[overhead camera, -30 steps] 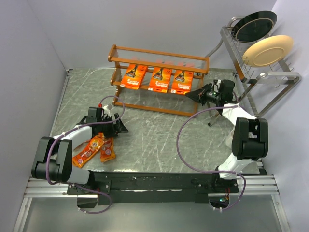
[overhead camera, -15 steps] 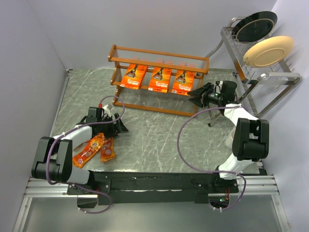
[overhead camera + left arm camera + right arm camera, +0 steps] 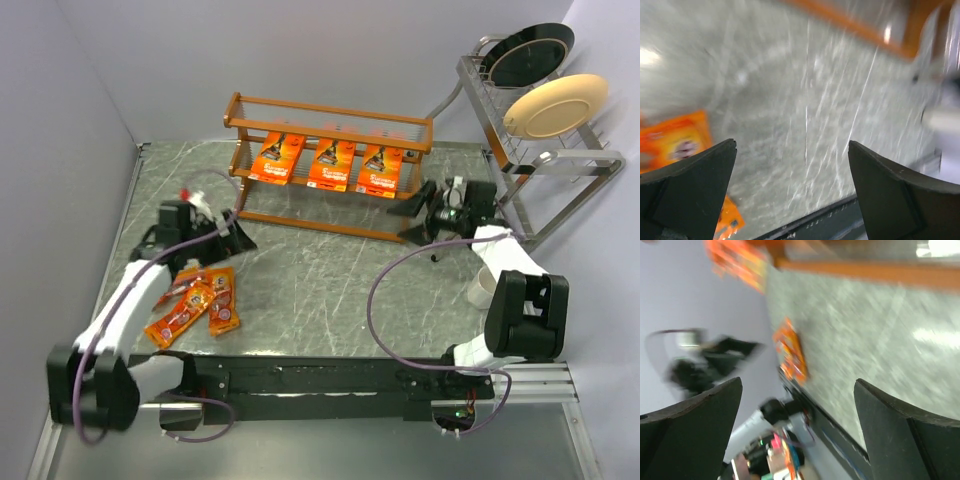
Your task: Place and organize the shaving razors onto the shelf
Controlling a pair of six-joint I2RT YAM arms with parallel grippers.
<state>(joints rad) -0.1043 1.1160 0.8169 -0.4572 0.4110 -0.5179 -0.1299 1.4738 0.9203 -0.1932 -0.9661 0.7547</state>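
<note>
Three large orange cards sit on the orange-brown wooden shelf. The left tool, spread apart and empty, is rising away from the narrow orange blister packs just beside it.

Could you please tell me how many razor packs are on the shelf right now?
3. They sit side by side on the shelf's middle tier: left pack, centre pack, right pack. None seems hidden there.

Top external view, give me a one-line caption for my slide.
Three large razor cards sit on the shelf; small packs lie on the table near the open left hand.
</note>
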